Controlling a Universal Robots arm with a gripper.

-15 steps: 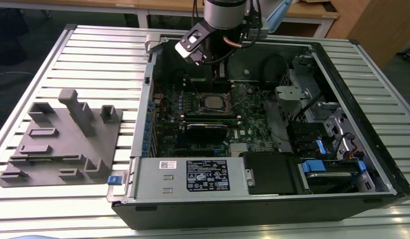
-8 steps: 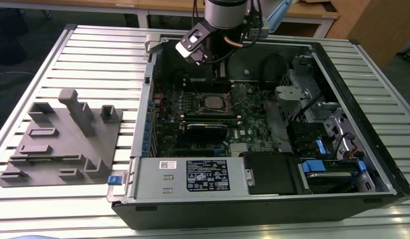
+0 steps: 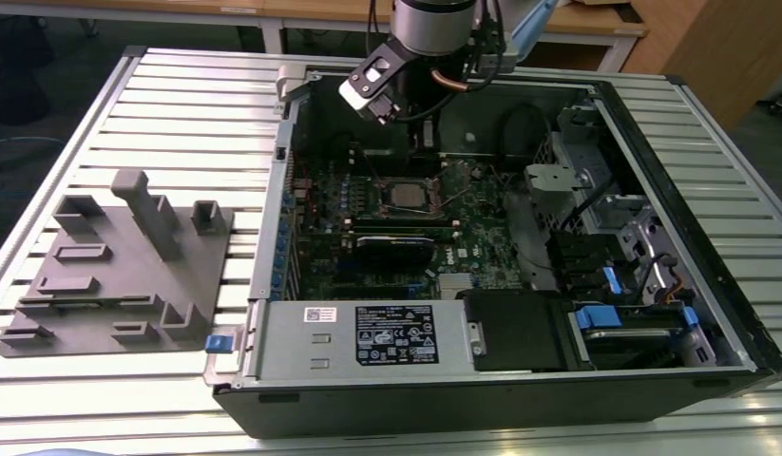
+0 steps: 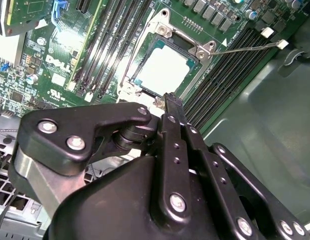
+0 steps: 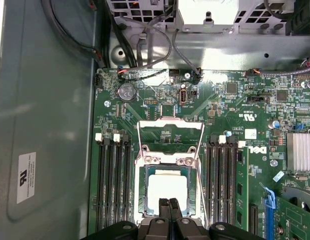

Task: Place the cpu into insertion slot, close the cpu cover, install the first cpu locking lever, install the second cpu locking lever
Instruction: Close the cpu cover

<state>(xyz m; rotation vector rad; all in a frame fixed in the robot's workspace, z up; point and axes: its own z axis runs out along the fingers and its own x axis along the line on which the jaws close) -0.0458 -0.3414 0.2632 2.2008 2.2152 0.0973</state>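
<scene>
The cpu [image 5: 167, 186] lies flat in the insertion slot [image 5: 143, 175] of the green motherboard, its pale top facing up [image 4: 165, 70] [image 3: 408, 193]. The cpu cover [image 5: 170, 123] looks raised off the socket, tilted back at its hinge end. A thin locking lever [image 4: 250, 47] sticks out sideways, unlatched; another wire lever [image 5: 140, 142] runs beside the cover. My gripper [image 5: 170, 204] [image 4: 171, 100] hangs just above the socket's edge, its black fingers pressed together with nothing between them. In the exterior view the gripper [image 3: 423, 150] reaches down into the open case.
Long black memory slots [image 5: 112, 185] flank the socket on both sides. A black card [image 3: 393, 247] and the power supply [image 3: 365, 332] lie nearer the case front. Cables [image 5: 144, 45] and a drive cage [image 3: 606, 218] crowd the case. A grey fixture [image 3: 124, 266] rests on the slatted table.
</scene>
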